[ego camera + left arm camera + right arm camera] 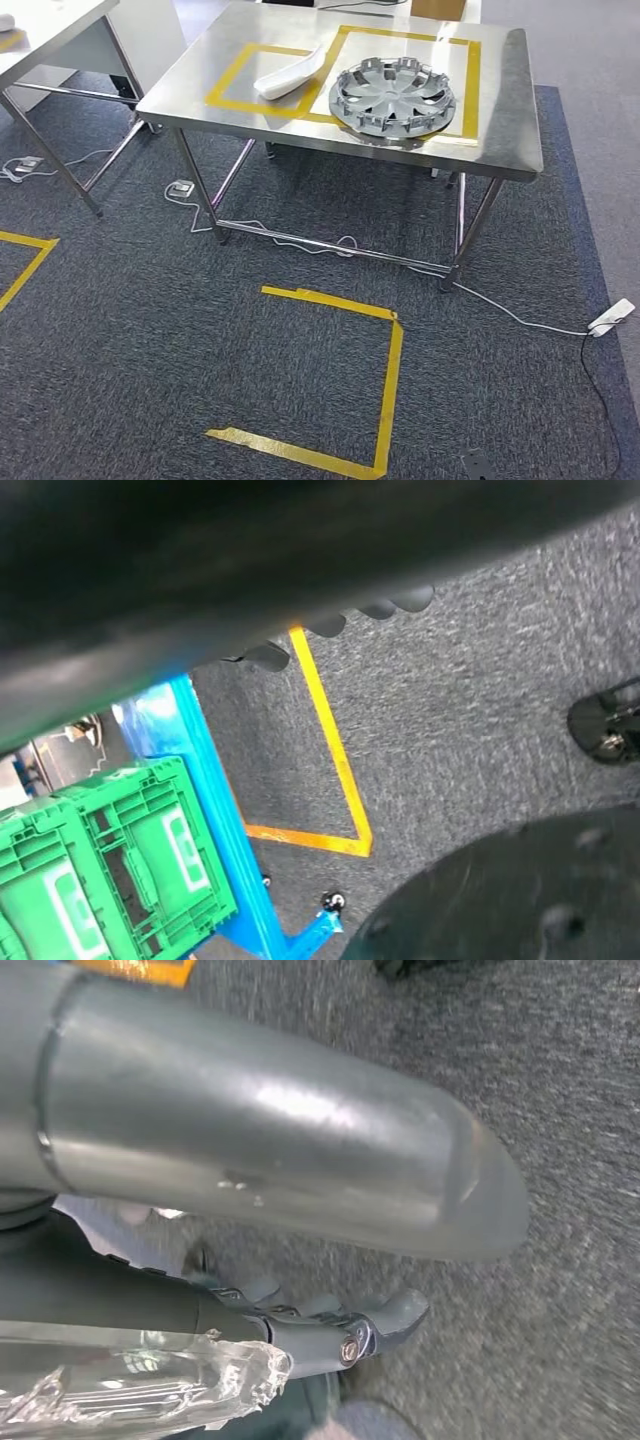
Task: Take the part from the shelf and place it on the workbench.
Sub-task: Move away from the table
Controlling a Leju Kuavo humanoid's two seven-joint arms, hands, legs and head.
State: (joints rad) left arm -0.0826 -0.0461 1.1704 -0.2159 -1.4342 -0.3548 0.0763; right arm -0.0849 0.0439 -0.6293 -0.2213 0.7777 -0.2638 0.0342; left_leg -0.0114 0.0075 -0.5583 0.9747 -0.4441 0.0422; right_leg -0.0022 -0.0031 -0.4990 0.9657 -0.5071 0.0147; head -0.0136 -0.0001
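The steel workbench (498,120) stands ahead of me, marked with yellow tape squares. On it lie a silver hubcap (392,95) and, to its left, a white curved part (290,72). My right hand (302,1260) hangs over the carpet. Its thick grey thumb (287,1150) and darker fingers (362,1330) are apart, and only carpet shows between them. Crinkled clear plastic (151,1380) lies along the far side of the fingers. My left hand (340,620) is a dark blur with a row of fingertips (266,657) at its edge. Its grip is hidden.
A yellow tape square (385,380) marks the carpet before the workbench. White cables (521,318) run beneath and a plug block (613,315) lies right. A second table (45,40) stands far left. Green crates (113,860) sit on a blue wheeled frame (215,810) near my left hand.
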